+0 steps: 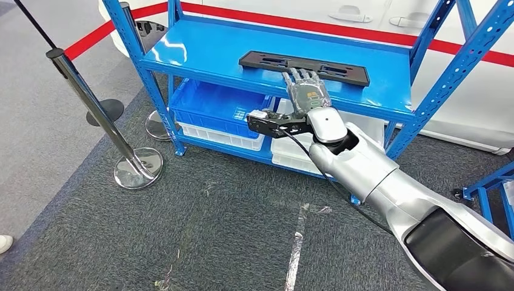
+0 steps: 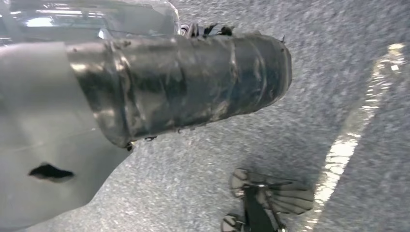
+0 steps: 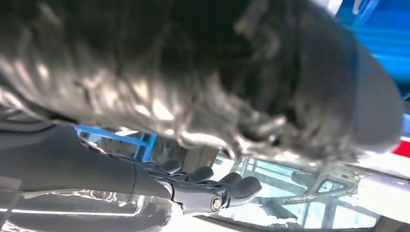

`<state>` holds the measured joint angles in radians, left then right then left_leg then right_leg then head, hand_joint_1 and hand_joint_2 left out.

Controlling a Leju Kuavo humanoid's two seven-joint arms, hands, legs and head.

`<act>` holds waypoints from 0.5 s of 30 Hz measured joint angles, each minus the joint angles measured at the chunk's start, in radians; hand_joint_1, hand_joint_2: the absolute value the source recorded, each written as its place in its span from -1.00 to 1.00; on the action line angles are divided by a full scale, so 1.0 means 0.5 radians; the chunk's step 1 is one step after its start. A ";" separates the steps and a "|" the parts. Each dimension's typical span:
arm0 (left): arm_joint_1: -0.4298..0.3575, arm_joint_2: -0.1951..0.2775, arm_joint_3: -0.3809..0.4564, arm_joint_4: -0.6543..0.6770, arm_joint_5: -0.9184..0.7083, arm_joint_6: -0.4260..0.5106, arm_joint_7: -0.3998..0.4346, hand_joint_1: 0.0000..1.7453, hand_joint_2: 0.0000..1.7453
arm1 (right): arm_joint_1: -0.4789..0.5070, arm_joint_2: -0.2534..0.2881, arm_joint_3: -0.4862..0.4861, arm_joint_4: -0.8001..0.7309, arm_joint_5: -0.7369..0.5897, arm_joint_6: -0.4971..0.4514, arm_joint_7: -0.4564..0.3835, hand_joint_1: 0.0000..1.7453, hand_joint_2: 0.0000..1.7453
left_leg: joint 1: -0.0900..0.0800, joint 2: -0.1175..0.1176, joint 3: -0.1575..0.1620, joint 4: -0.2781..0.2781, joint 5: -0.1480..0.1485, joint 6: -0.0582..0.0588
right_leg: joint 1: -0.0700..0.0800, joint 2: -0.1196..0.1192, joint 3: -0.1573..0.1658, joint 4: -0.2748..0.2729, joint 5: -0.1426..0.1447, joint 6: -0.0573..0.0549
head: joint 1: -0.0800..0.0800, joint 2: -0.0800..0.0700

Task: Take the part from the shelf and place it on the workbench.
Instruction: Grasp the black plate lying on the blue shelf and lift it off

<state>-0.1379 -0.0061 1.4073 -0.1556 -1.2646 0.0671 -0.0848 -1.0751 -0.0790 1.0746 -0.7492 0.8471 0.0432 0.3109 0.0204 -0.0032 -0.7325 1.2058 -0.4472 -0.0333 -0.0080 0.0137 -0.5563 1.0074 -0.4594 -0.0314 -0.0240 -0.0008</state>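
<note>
A long flat black part (image 1: 303,67) lies on the top board of the blue shelf (image 1: 200,51). My right hand (image 1: 306,92) reaches up from the lower right with its fingers stretched out straight. Its fingertips (image 1: 298,75) are at the part's near edge, around the middle of its length, and nothing is gripped. In the right wrist view the dark fingers (image 3: 212,186) lie extended and apart under the blurred thumb (image 3: 270,82). The left hand (image 2: 183,82) hangs over grey carpet; its wrapped thumb hides the fingers.
A blue crate (image 1: 212,106) and white crates (image 1: 291,154) sit on the lower shelf. A chrome barrier post (image 1: 91,103) with a round base (image 1: 138,168) stands at the left. A white car body (image 1: 473,103) is behind the shelf, and another blue frame (image 1: 488,185) is at the right.
</note>
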 joint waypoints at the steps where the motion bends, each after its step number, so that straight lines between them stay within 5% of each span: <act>1: 0.000 0.000 0.000 0.000 0.000 0.000 0.000 -1.00 -1.00 | 0.000 0.000 0.000 0.000 0.000 0.001 0.000 -1.00 -1.00 | 0.000 0.000 0.007 -0.018 0.013 0.000 | 0.000 0.000 0.002 0.000 -0.002 0.001 | 0.000 0.000; 4: -0.001 0.001 0.000 0.000 0.000 0.000 0.003 -1.00 -1.00 | 0.000 0.000 0.000 -0.001 0.000 0.013 0.000 -1.00 -1.00 | -0.002 0.001 0.073 -0.180 0.098 0.006 | 0.000 0.000 0.022 0.003 -0.022 0.010 | 0.000 0.000; 6: -0.004 0.000 0.001 0.000 0.000 0.001 0.007 -1.00 -1.00 | 0.009 -0.003 0.001 -0.003 -0.002 0.030 -0.003 -1.00 -1.00 | -0.008 0.000 0.152 -0.344 0.121 0.041 | 0.007 0.000 0.032 0.014 -0.056 0.040 | 0.002 0.000; 8: -0.006 -0.002 0.001 0.000 -0.001 0.002 0.010 -1.00 -1.00 | 0.033 -0.015 0.001 -0.007 -0.004 0.037 -0.006 -1.00 0.00 | -0.010 -0.002 0.214 -0.394 0.060 0.098 | 0.011 -0.004 -0.140 0.310 -0.171 0.077 | 0.007 0.000; 10: -0.005 -0.003 0.002 0.000 -0.003 0.001 0.009 -1.00 -1.00 | 0.060 -0.028 0.001 -0.008 -0.006 0.032 -0.006 -1.00 1.00 | -0.009 -0.004 0.264 -0.401 0.021 0.126 | 0.009 -0.007 -0.336 0.591 -0.213 0.093 | 0.010 0.000; 13: -0.002 -0.005 0.002 0.000 -0.003 0.001 0.007 -1.00 -1.00 | 0.080 -0.053 0.001 -0.007 -0.004 0.014 -0.006 -1.00 1.00 | -0.008 -0.013 0.321 -0.397 -0.026 0.117 | 0.011 -0.008 -0.273 0.289 0.051 0.075 | 0.011 0.000; 15: -0.005 -0.007 0.003 0.000 -0.003 0.003 0.005 -1.00 -1.00 | 0.082 -0.071 0.001 -0.005 0.002 -0.001 -0.003 -1.00 1.00 | -0.014 -0.020 0.340 -0.392 -0.051 0.101 | 0.023 -0.008 -0.192 0.086 0.137 0.055 | 0.008 0.000</act>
<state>-0.1402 -0.0097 1.4089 -0.1556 -1.2663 0.0688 -0.0822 -1.0341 -0.1143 1.0750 -0.7518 0.8481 0.0427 0.3093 0.0136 -0.0132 -0.5626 1.0098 -0.4728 0.0172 0.0034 0.0097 -0.6523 1.0506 -0.3909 -0.0040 -0.0198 -0.0008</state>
